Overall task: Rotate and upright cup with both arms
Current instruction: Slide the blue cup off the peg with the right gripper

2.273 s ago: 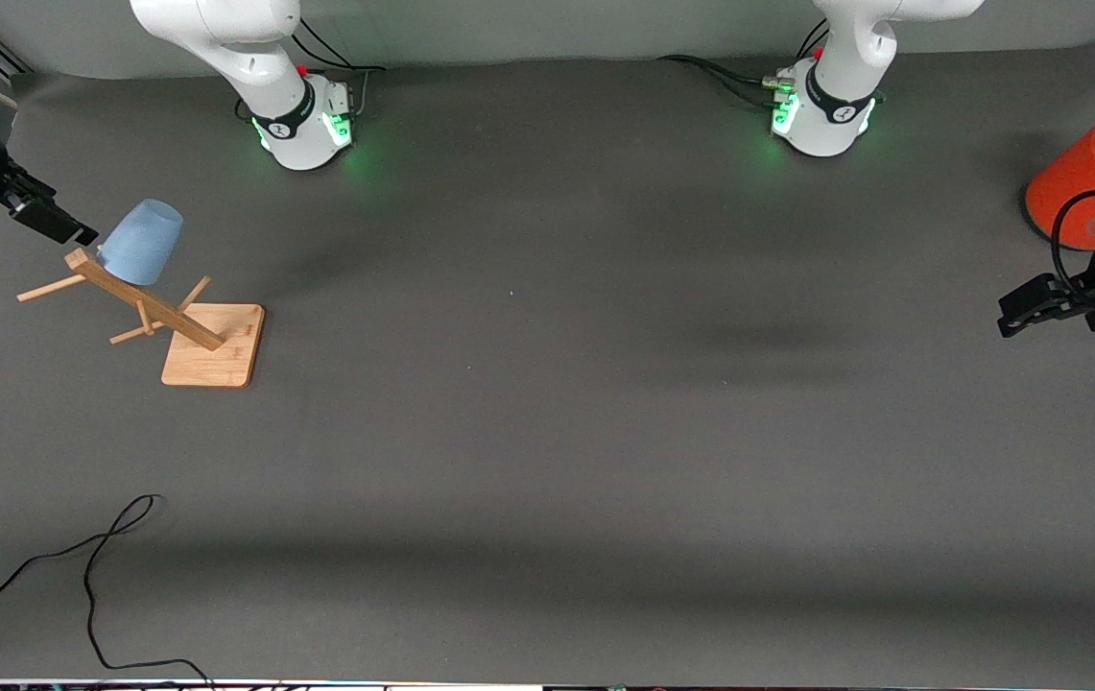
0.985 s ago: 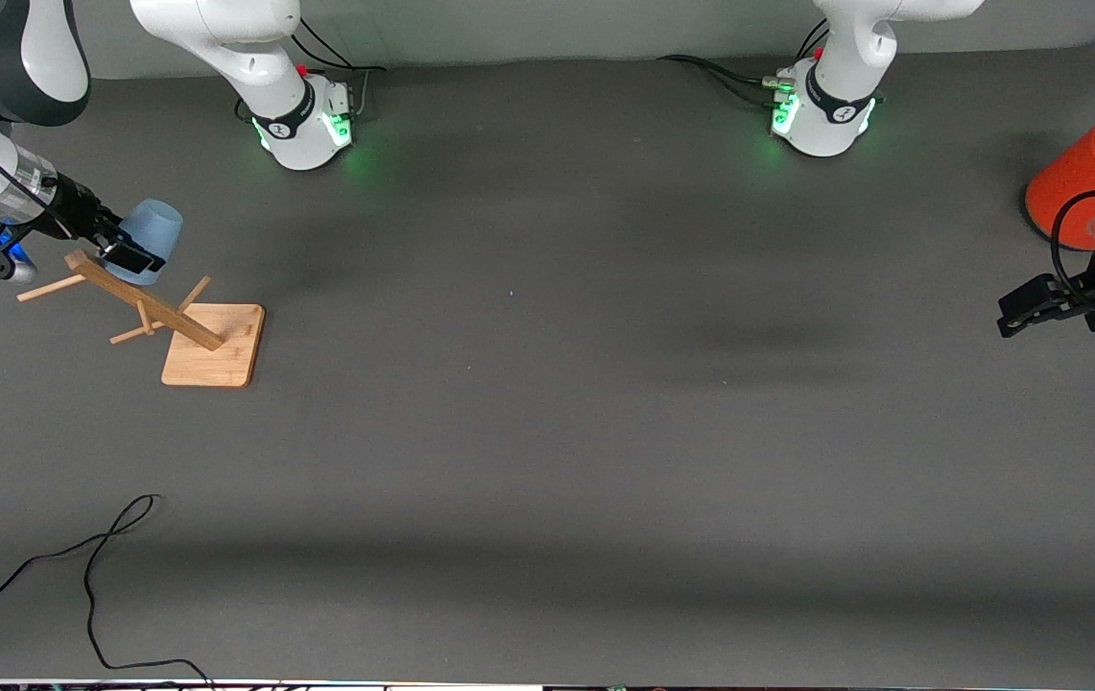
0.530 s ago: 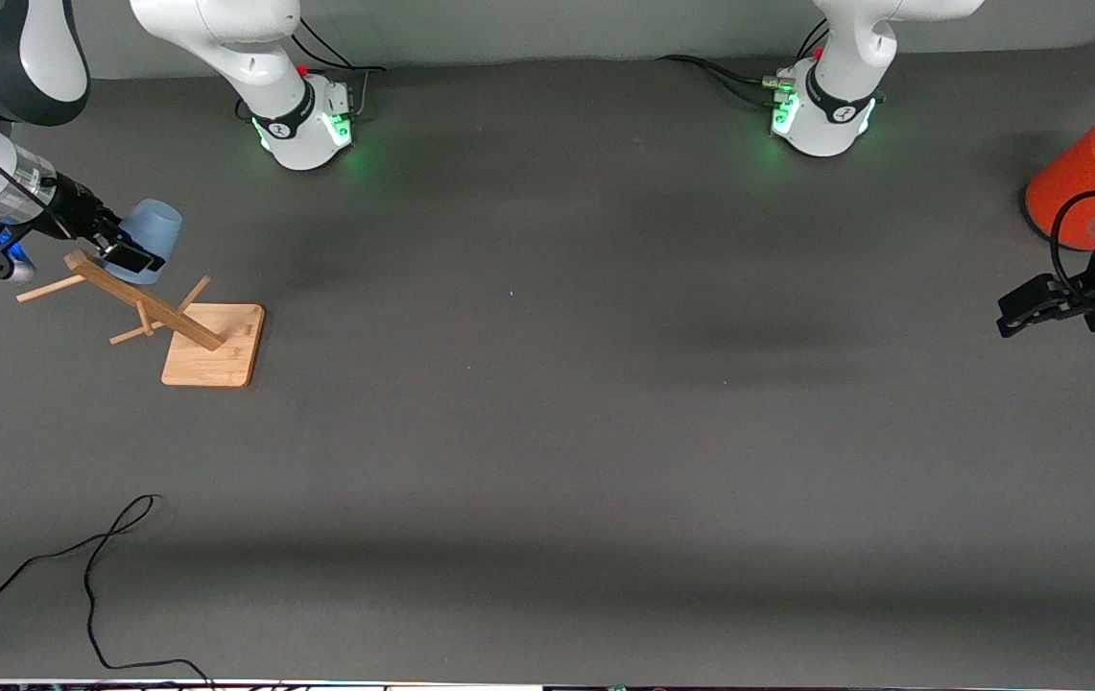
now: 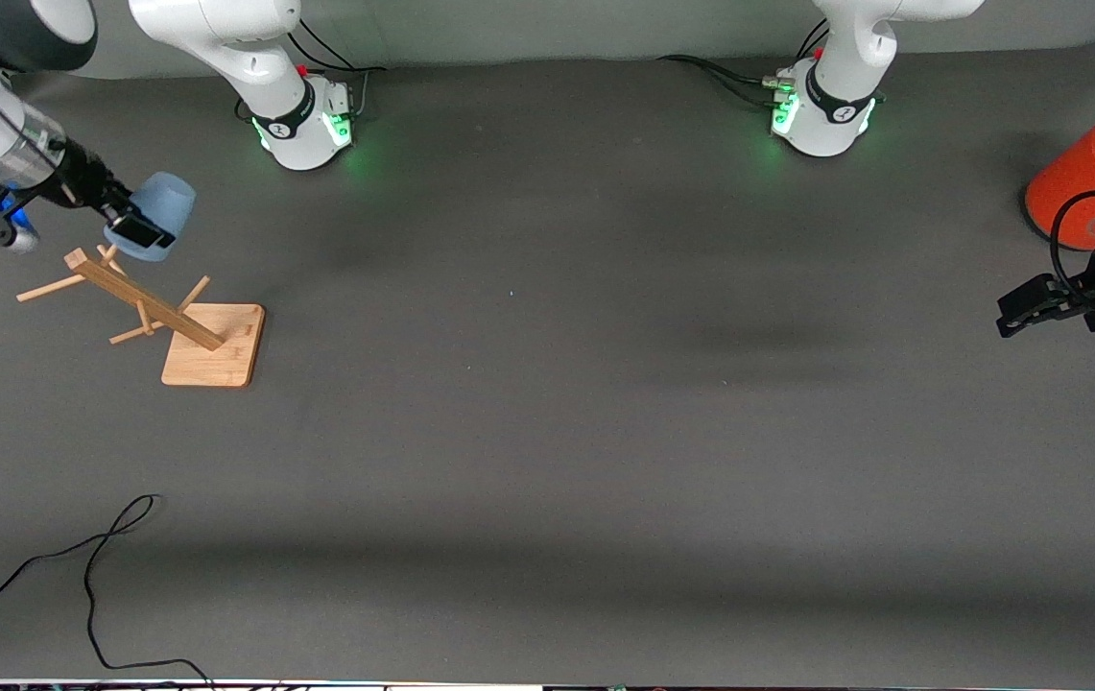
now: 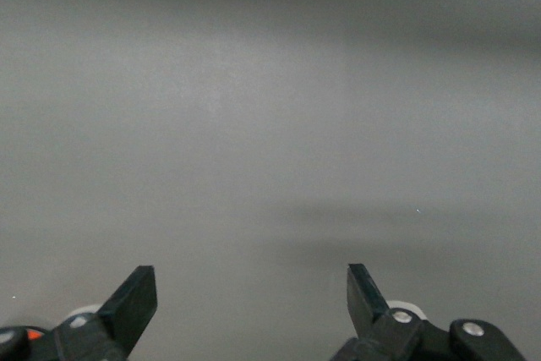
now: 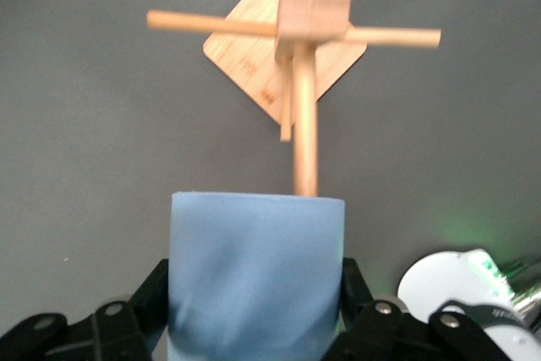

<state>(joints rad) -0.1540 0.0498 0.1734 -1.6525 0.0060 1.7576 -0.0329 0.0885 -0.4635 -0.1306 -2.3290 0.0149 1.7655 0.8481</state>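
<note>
Your right gripper (image 4: 139, 230) was clenched on the cup (image 4: 155, 227), one black finger pressed against each side of the pale-blue tumbler, as the right wrist view showed with the cup (image 6: 254, 272) filling the space between the fingers (image 6: 156, 293). The cup was held in the air, tilted with its closed end pointing toward the middle of the surface and upward. It sat over the upper end of the wooden rack (image 4: 149, 307), at the right arm's end of the surface. In the right wrist view one peg (image 6: 304, 120) of the rack ran up to the rim of the cup, and you could not tell whether the peg's tip was still inside the cup or just clear of it. The rack's square base (image 4: 216, 345) lay flat on the dark grey surface (image 4: 547, 403), with its slanted post and cross pegs rising from it.

Your left gripper (image 4: 1036, 307) waited at the left arm's end of the surface, hanging over bare mat next to the orange cylinder (image 4: 1084, 178). Its fingers (image 5: 135, 298) were released and wide apart, grasping nothing. A black cable (image 4: 96, 566) lay looped on the surface near the front camera.
</note>
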